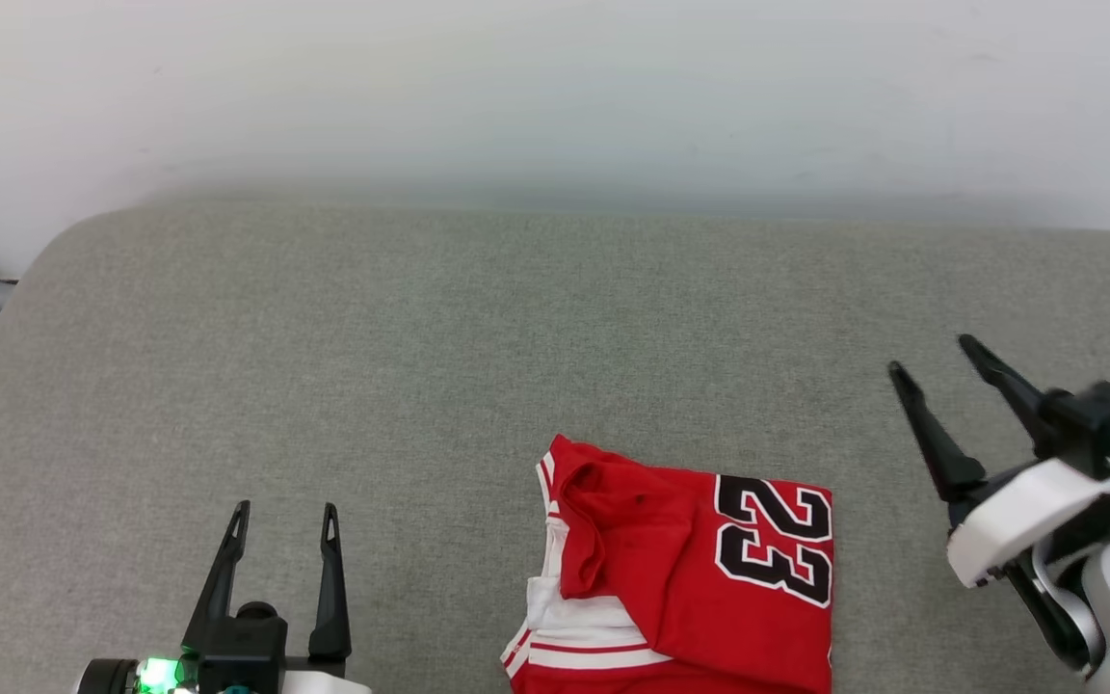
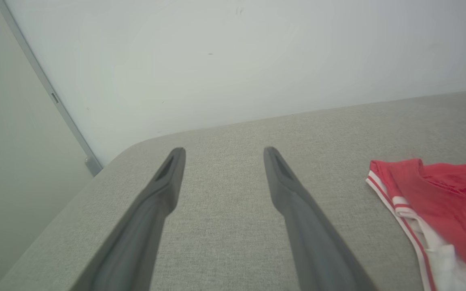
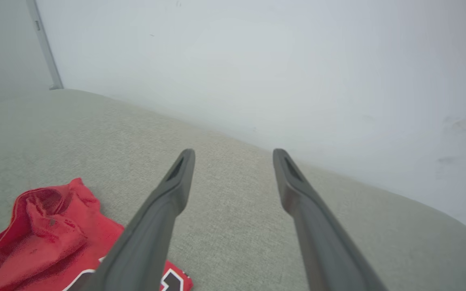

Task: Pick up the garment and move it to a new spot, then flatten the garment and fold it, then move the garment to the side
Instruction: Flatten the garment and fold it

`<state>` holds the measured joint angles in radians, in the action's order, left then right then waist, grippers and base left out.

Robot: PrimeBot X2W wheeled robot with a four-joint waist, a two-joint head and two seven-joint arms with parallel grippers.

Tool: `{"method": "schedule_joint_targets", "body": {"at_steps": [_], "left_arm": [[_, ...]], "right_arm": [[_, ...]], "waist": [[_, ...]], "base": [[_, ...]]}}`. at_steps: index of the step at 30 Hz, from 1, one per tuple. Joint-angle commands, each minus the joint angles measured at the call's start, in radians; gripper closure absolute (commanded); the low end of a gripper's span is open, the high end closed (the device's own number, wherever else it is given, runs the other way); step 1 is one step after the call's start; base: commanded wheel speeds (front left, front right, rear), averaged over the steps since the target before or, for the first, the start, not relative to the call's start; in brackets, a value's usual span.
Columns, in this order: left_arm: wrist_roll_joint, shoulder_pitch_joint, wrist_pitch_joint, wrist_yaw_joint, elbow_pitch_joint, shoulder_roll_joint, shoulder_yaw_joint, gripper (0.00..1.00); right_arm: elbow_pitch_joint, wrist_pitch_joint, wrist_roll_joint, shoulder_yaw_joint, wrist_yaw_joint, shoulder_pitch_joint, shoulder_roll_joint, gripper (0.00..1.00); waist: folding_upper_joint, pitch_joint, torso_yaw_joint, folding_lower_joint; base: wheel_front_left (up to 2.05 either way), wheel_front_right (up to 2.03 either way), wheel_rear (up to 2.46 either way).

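The right end effector point(image 1: 931, 355) is released: its two dark fingers stand wide apart with nothing between them, and its own wrist view point(image 3: 234, 152) shows bare grey cushion and white wall in the gap. It sits clear of the garment point(image 1: 671, 578), off to that garment's right and slightly farther back. The left end effector point(image 1: 286, 508) is likewise spread and empty, well apart from the garment on the other side.

The garment lies on the grey cushion point(image 1: 420, 337) at the near edge of the head view, between the two end effectors and closer to the right one. It is gathered into a compact, roughly rectangular packet, black "23" lettering up, with white sleeve fabric and striped trim showing along its left edge. The collar corner is rumpled point(image 3: 47, 226) rather than crisp.

My reading is that the flattening and folding are done, if a little untidily. Whether this spot already counts as "the side" I cannot tell; if not, that last move remains.

The right arm comes in from the lower right, pale wrist housing forward, fingers slanting up and leftward. The left arm rests at the lower left, fingers point(image 2: 168, 182) pointing straight toward the wall point(image 1: 555, 87).
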<state>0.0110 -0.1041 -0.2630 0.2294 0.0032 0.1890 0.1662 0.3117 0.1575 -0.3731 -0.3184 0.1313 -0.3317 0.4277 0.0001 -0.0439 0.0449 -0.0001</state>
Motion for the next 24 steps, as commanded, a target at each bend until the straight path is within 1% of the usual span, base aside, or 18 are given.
{"method": "schedule_joint_targets", "body": {"at_steps": [1,6,11,15,19,24], "left_arm": [[-0.003,-0.013,-0.002,0.003,-0.003,0.004,-0.001,0.0],[-0.005,-0.022,-0.002,0.004,-0.01,0.007,-0.001,0.0],[-0.006,-0.032,-0.002,0.0,-0.015,0.008,0.004,0.0],[-0.005,-0.036,-0.002,0.003,-0.019,0.01,0.003,0.0],[-0.005,-0.043,-0.002,0.001,-0.023,0.011,0.005,0.0],[-0.003,-0.051,-0.002,-0.001,-0.029,0.013,0.007,0.0]], "right_arm": [[-0.005,0.019,0.024,0.035,-0.001,0.028,-0.018,0.0],[-0.075,0.082,0.148,0.208,-0.001,0.146,-0.115,0.0],[-0.183,0.103,0.221,0.314,-0.001,0.263,-0.22,0.0],[-0.263,0.107,0.27,0.336,-0.001,0.339,-0.286,0.0],[-0.334,0.107,0.294,0.352,-0.001,0.401,-0.329,0.0],[-0.387,0.107,0.293,0.376,-0.001,0.461,-0.36,0.0]], "waist": [[-0.0001,0.009,-0.008,0.0001],[-0.0001,0.023,-0.014,0.0001],[-0.0001,0.035,-0.018,0.0001],[-0.0001,0.039,-0.023,0.0001],[-0.0001,0.042,-0.025,0.0001],[-0.0001,0.041,-0.024,0.0001]], "base": [[0.0,0.0,0.0],[0.0,0.0,0.0],[0.0,0.0,0.0],[0.0,0.0,0.0],[0.0,0.0,0.0],[0.0,0.0,0.0]]}}
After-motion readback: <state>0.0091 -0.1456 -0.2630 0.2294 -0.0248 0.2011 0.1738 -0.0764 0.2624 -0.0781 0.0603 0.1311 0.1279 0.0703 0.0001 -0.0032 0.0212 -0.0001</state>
